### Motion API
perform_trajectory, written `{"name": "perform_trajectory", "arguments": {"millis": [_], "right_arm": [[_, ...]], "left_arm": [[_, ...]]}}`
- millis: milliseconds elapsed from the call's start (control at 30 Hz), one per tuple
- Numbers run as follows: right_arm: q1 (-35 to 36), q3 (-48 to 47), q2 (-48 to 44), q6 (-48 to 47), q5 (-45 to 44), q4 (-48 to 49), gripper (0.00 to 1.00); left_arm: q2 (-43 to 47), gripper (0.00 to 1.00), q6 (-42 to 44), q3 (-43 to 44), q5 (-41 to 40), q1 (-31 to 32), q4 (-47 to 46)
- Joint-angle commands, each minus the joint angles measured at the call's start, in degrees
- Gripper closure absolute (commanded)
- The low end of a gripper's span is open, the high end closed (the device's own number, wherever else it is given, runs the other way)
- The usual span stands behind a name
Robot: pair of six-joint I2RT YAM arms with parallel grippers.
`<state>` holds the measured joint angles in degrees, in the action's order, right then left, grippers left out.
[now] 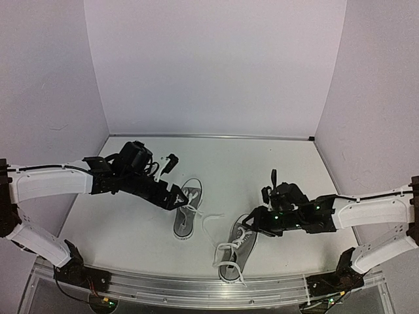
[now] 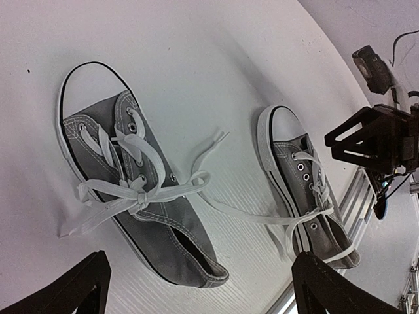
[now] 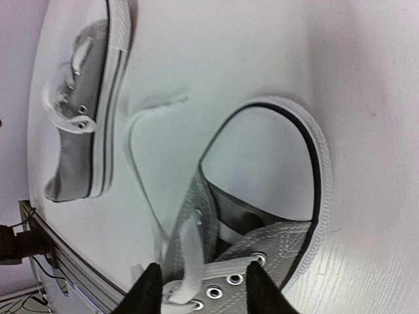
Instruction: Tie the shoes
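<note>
While two robot arms stretched over a white table point(image 1: 281, 163), a farther shoe point(image 1: 186, 216) and a nearer shoe point(image 1: 236, 252), both small grey canvas sneakers with white toe caps, lay side by side toward its front edge.

The farther shoe sat under the left gripper point(image 1: 179, 198), whose fingers point(image 2: 82, 288) were spread wide apart and held nothing. Its white laces were drawn into a knot point(image 2: 139, 195) across the tongue, with loose ends trailing on the table toward the other shoe. The right gripper point(image 1: 251, 222) hovered low over the nearer shoe's toe end. Its fingers point(image 3: 149, 293) were partly apart, one on either side of a lace strand point(image 3: 190, 258) by the eyelets, and the gap was wider than the lace.
</note>
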<state>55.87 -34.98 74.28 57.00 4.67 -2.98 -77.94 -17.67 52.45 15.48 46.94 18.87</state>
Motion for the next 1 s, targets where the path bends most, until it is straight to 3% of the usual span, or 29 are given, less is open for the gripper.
{"name": "perform_trajectory", "arguments": {"millis": [0,100,233,500,700,767,867,967], "right_arm": [[-0.76,-3.08,0.43,-1.80,-0.16,-0.93,0.51],[0.36,-5.27,3.13,-1.56,2.45,-3.24,0.44],[4.24,-11.27,9.22,-2.27,1.94,-9.27,0.27],[8.43,-16.03,16.44,-0.85,-5.34,-17.64,0.33],[11.17,-18.92,22.77,-1.13,-8.56,-19.61,0.52],[11.27,-19.87,24.23,-1.79,-9.39,-20.41,0.66],[11.21,-21.63,23.20,-2.61,-12.66,-22.21,0.98],[10.29,-23.87,20.92,-3.97,-16.24,-24.74,1.00]], "left_arm": [[-0.56,0.00,1.54,1.11,2.23,-0.03,-1.77],[-1.32,0.00,2.04,1.44,2.28,0.00,-1.86],[-1.39,0.00,1.94,1.45,1.47,0.00,-2.58],[1.97,0.01,0.88,0.59,-0.78,0.00,-2.10],[2.49,0.01,1.03,0.45,-2.19,0.00,-1.33],[2.25,0.00,0.99,0.62,-2.50,0.00,-1.28],[2.13,0.00,0.73,0.90,-2.88,0.00,-1.19],[1.54,0.00,0.62,1.33,-2.82,0.00,-1.16]]}}
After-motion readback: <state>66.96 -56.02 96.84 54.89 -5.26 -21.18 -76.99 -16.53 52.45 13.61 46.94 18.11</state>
